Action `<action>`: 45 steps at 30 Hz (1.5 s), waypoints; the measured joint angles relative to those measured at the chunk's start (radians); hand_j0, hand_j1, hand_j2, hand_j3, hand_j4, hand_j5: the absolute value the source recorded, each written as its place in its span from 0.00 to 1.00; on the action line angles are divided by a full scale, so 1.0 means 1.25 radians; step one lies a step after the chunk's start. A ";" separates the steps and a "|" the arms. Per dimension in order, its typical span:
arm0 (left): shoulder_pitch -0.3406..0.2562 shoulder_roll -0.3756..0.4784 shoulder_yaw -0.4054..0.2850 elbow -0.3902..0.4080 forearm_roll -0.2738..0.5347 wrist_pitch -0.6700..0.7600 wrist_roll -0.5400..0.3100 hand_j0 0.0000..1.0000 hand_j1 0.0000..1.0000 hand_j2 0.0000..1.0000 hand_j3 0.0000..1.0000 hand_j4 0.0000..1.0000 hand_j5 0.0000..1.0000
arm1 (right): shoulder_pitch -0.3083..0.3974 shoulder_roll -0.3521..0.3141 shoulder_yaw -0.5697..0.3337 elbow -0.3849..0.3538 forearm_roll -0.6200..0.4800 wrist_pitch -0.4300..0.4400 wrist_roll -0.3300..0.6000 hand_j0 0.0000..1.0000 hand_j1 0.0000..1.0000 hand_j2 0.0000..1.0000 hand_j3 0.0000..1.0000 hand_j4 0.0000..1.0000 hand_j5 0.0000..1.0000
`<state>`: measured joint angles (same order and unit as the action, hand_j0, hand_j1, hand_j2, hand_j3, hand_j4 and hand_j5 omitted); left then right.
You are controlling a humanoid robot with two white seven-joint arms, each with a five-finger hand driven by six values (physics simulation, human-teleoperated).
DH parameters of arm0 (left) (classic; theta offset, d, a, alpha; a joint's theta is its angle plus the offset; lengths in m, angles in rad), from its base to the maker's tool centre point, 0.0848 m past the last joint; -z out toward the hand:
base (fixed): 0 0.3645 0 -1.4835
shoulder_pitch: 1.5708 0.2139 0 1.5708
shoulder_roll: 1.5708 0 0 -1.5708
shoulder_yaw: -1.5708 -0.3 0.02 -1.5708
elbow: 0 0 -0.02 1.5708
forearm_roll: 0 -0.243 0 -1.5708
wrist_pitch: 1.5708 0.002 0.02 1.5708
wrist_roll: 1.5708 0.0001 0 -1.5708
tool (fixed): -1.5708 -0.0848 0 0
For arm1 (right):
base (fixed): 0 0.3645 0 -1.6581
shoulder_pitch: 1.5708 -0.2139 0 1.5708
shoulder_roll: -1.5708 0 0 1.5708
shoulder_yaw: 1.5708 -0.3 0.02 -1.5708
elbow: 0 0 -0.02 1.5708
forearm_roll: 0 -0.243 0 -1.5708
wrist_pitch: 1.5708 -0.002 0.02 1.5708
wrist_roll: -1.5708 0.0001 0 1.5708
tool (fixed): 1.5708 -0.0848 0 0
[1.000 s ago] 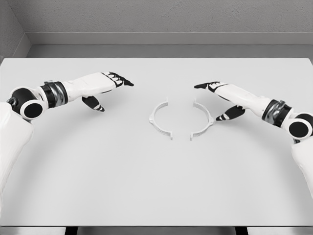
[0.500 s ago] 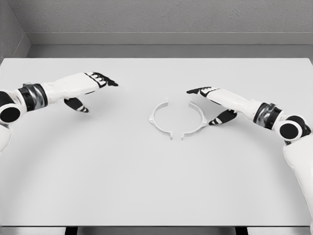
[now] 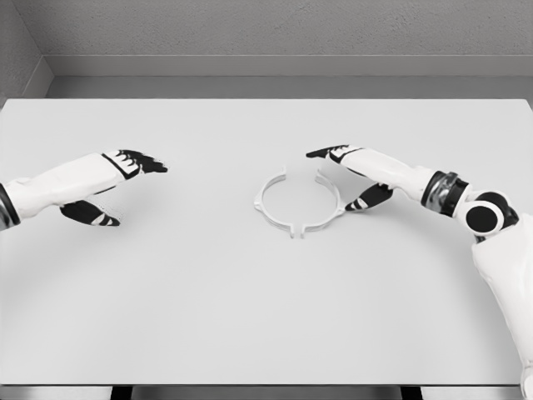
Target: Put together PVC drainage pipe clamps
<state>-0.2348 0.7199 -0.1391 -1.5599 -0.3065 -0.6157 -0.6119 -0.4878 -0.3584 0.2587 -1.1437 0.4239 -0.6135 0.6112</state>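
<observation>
From my head view I see the two white clamp halves lying flat near the middle of the table (image 3: pixel 266 317), just above its centre. The left clamp half (image 3: pixel 268 202) is a C-shaped arc opening to the right, with a small tab at its upper end and another at its lower end. The right clamp half (image 3: pixel 327 207) mirrors it, opening to the left, and together they form almost a full ring. At the bottom their tabs sit just beside each other with a thin gap showing between them; at the top the gap is wider, so the ring is not closed there. My right hand (image 3: pixel 350 171) comes in from the right edge and sits at the outer side of the right clamp half, fingers stretched out flat and pointing left over its upper end, the thumb down low against the outside of the arc. It grips nothing; I cannot tell whether the thumb actually touches the plastic. My left hand (image 3: pixel 108 183) is well apart from the parts, far over on the left side of the table, fingers extended and relaxed, thumb hanging below, holding nothing.
</observation>
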 measured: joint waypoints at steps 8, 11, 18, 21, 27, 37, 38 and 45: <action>0.026 0.003 0.110 -0.065 0.017 0.002 0.000 1.00 1.00 1.00 1.00 1.00 1.00 | -0.011 0.005 0.004 0.000 0.000 0.000 0.000 1.00 1.00 1.00 1.00 1.00 1.00; 0.033 0.003 0.117 -0.068 0.024 0.002 0.000 1.00 1.00 1.00 1.00 1.00 1.00 | -0.011 0.006 0.006 0.000 0.000 0.000 0.000 1.00 1.00 1.00 1.00 1.00 1.00; 0.044 0.002 0.117 -0.069 0.028 0.002 0.000 1.00 1.00 1.00 1.00 1.00 1.00 | -0.012 0.007 0.018 0.000 -0.001 0.000 0.000 1.00 1.00 1.00 1.00 1.00 1.00; 0.044 0.003 0.118 -0.070 0.028 0.002 0.000 1.00 1.00 1.00 1.00 1.00 1.00 | -0.016 0.010 0.020 0.000 -0.001 0.000 0.000 1.00 1.00 1.00 1.00 1.00 1.00; 0.044 0.003 0.119 -0.070 0.029 0.002 0.000 1.00 1.00 1.00 1.00 1.00 1.00 | -0.022 0.002 -0.003 0.006 -0.001 0.000 0.000 1.00 1.00 1.00 1.00 1.00 1.00; 0.050 0.002 0.119 -0.070 0.028 0.002 0.000 1.00 1.00 1.00 1.00 1.00 1.00 | -0.059 0.013 -0.011 0.059 0.001 0.000 0.000 1.00 1.00 1.00 1.00 1.00 1.00; 0.050 0.002 0.119 -0.070 0.028 0.002 0.000 1.00 1.00 1.00 1.00 1.00 1.00 | -0.059 0.016 -0.010 0.066 0.001 0.000 0.000 1.00 1.00 1.00 1.00 1.00 1.00; 0.052 0.002 0.120 -0.072 0.029 0.002 0.000 1.00 1.00 1.00 1.00 1.00 1.00 | -0.059 0.036 -0.003 0.083 0.002 0.000 0.000 1.00 1.00 1.00 1.00 1.00 1.00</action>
<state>-0.1703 0.7219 0.0107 -1.6502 -0.2709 -0.6137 -0.6114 -0.5614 -0.3135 0.2552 -1.0401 0.4269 -0.6136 0.6113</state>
